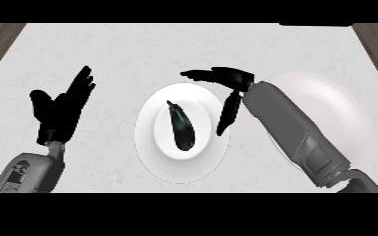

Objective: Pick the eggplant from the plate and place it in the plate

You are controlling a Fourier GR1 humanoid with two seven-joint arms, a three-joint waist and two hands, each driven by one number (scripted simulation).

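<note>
The right hand (pixel 225 82) hovers over the far right rim of the middle plate (pixel 159 155), fingers (pixel 229 112) spread apart and holding nothing. If they close from here they would likely catch the rim or roll the eggplant (pixel 180 126) aside. It is dark, slim, tapered, lying lengthwise mid-plate. The second plate (pixel 332 100) sits by the table's right edge, partly under the forearm. The left hand (pixel 59 111) rests open near the left edge.

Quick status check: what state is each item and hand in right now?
eggplant: lying on the centre plate, not held.
centre plate: holds the eggplant.
right-side plate: partly hidden by the right forearm.
right hand: open, above the centre plate's right rim.
left hand: open, resting at left.
</note>
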